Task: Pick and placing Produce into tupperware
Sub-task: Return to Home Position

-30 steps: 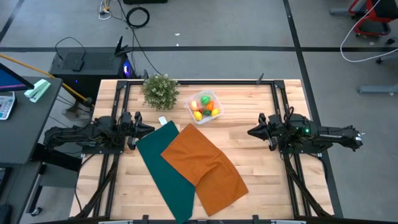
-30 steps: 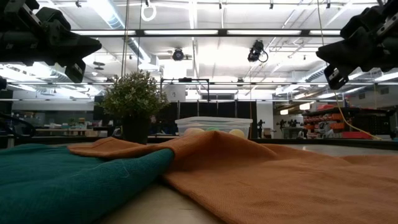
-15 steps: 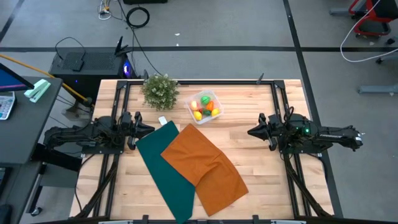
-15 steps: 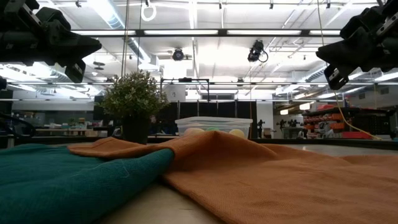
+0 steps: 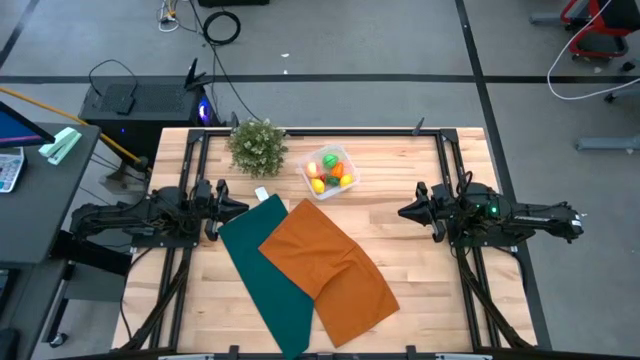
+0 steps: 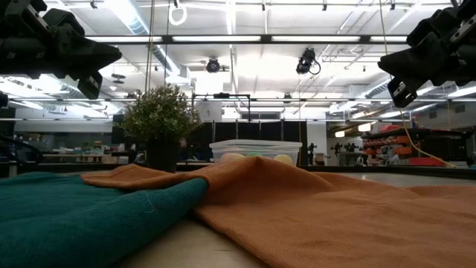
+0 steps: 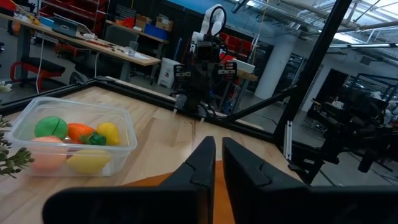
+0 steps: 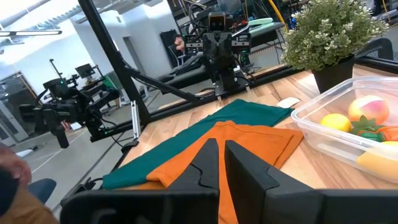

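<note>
Both arms hang at opposite sides of the desk (image 5: 400, 260), the left end effector (image 7: 217, 142) and right end effector (image 8: 221, 144) each with fingers drawn together on nothing. The clear tupperware (image 7: 87, 109) sits ahead of and between them, well apart from each, holding the toy produce (image 7: 81, 132). The pieces look light, hard and smooth, apt to roll; each is best pinched across its middle, the thin-walled box by its rim.
</note>
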Controlling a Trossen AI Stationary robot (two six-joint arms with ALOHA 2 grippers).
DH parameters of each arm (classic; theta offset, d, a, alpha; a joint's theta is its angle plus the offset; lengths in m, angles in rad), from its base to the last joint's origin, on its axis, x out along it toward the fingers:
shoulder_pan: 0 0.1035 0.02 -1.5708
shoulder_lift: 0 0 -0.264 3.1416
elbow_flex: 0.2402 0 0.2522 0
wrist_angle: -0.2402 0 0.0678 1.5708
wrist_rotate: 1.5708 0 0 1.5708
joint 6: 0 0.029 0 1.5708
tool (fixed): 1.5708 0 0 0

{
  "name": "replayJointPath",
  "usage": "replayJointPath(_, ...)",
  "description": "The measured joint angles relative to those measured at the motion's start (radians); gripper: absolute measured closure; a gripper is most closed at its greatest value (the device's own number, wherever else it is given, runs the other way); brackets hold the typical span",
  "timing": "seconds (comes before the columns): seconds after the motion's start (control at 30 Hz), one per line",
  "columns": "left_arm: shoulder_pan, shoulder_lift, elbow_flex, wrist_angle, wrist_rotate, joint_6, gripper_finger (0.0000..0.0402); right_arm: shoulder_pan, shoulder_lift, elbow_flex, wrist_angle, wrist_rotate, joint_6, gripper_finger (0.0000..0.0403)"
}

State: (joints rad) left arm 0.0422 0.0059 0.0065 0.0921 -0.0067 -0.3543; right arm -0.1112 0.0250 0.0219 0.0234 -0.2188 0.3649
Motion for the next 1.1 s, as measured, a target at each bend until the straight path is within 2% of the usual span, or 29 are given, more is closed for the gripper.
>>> replayJointPath(0.2,0.0,0.0,0.0,0.0,0.0,-0.001,0.0373,0.0,0.0,0.0,0.0,0.0,0.0,0.0403)
replayJointPath(0.5,0.0,0.0,0.0,0.0,0.0,0.0,0.0362,0.0,0.0,0.0,0.0,0.0,0.0,0.0403)
replayJointPath(0.77,0.0,0.0,0.0,0.0,0.0,0.0,0.0373,0.0,0.0,0.0,0.0,0.0,-0.001,0.0403)
replayJointPath(1.1,0.0,0.0,0.0,0.0,0.0,0.0,0.0362,0.0,0.0,0.0,0.0,0.0,-0.001,0.0403)
